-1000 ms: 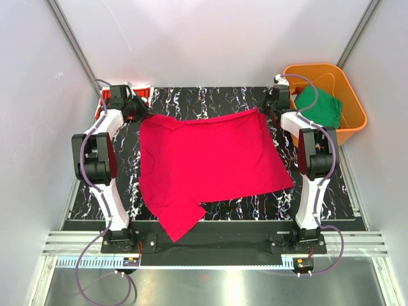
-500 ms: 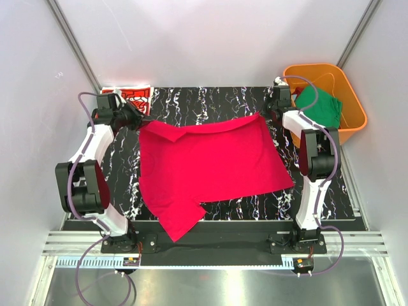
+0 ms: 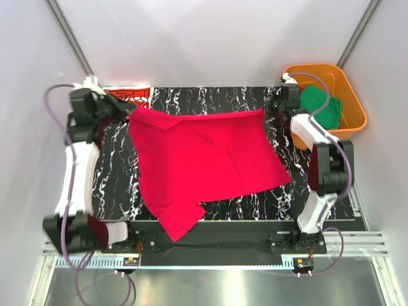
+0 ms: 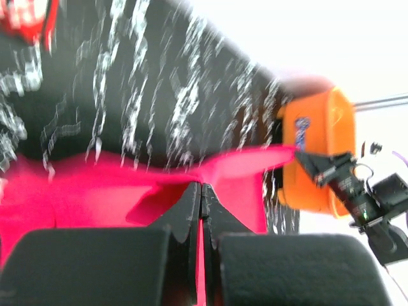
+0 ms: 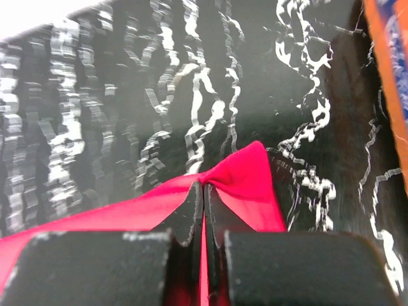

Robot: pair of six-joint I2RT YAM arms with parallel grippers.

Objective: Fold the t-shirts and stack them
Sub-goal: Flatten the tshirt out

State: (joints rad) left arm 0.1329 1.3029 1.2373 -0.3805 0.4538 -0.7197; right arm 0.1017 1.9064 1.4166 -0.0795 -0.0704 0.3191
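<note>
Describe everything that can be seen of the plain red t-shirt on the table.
The crimson-red t-shirt is plain soft cloth, with no print. It lies spread on the black marbled table, creased in the middle, with one sleeve reaching past the near edge. Its far edge is stretched between two corners: the left gripper is shut on one, the right gripper on the other.

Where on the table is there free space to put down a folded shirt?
Bare black marbled table shows along the far edge, between the red white-printed t-shirt and the orange plastic tub. The spread crimson-red cloth t-shirt crowds the middle. Another strip lies left of it.
</note>
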